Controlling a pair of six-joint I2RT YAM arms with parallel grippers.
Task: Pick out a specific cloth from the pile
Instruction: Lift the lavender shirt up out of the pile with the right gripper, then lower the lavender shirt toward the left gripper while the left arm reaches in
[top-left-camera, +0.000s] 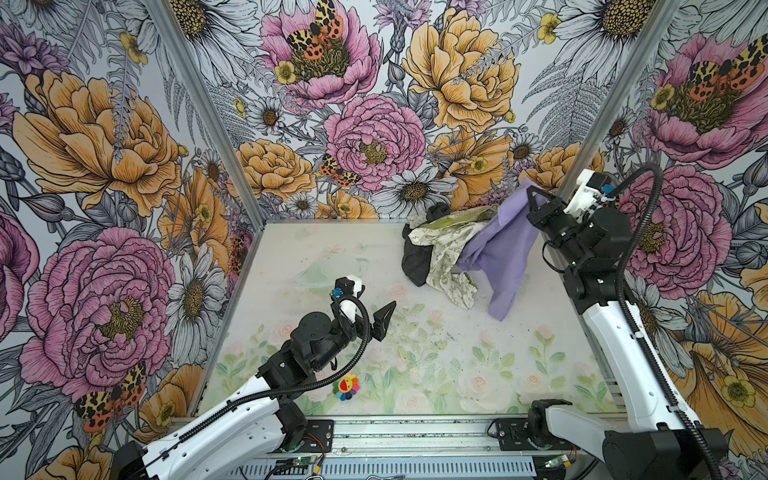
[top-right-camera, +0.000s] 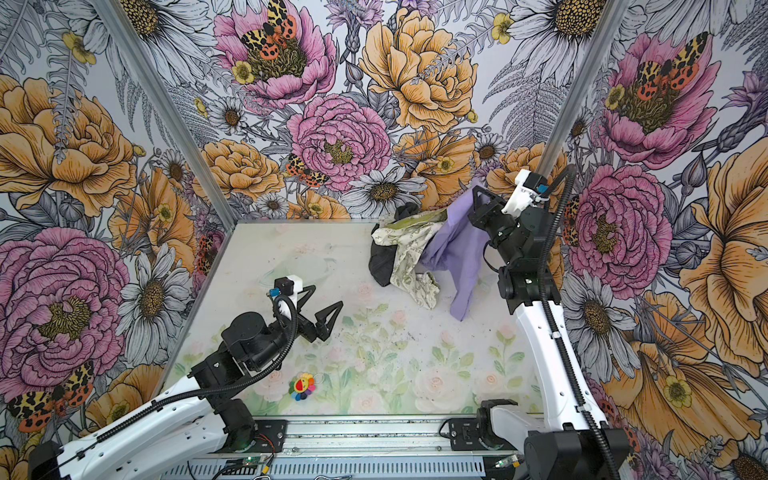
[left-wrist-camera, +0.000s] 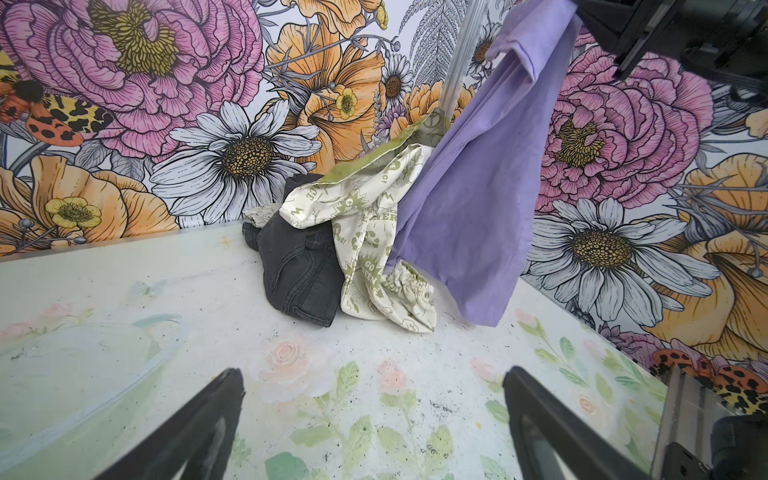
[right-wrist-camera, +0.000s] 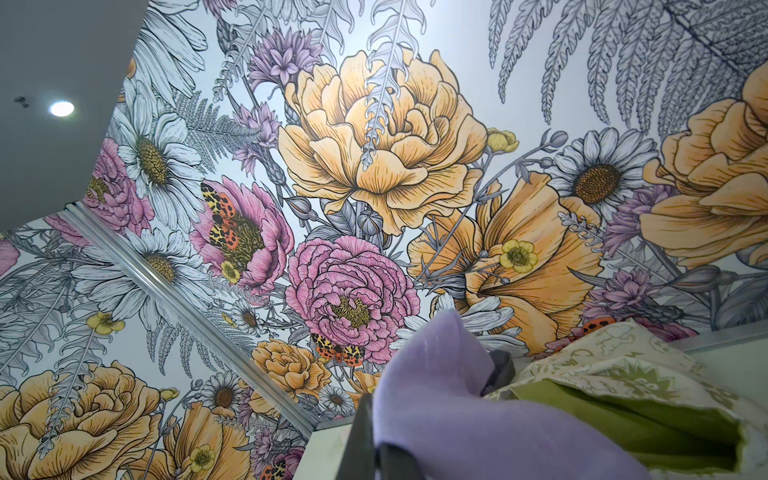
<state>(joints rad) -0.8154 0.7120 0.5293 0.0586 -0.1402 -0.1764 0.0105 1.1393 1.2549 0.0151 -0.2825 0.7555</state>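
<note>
Right pincer (top-left-camera: 533, 198): jaws closed tight on a bunched top fold of the plain lavender-purple cloth (top-left-camera: 498, 249), raised near the back right corner of the cell. The cloth hangs from the grip in long, limp folds. Its lower hem reaches down to the pale flower-printed tabletop (top-left-camera: 415, 353); whether it touches or hangs just clear cannot be told. One side leans against the pile (top-left-camera: 436, 249). There a crumpled cream cloth with green printed badges and olive lining (left-wrist-camera: 374, 208) drapes over a dark charcoal-grey garment (left-wrist-camera: 299, 266) with stitched seams, denim-like.

Judgement: the lavender cloth looks light, thin and soft, with no stiffness. A pinch on a gathered fold should hold better than one on a single edge, which may slip. It may drag the cream cloth along while the two touch.

Left pincer (left-wrist-camera: 372, 374): spread wide, empty, hovering over bare tabletop, well apart from the pile.
</note>
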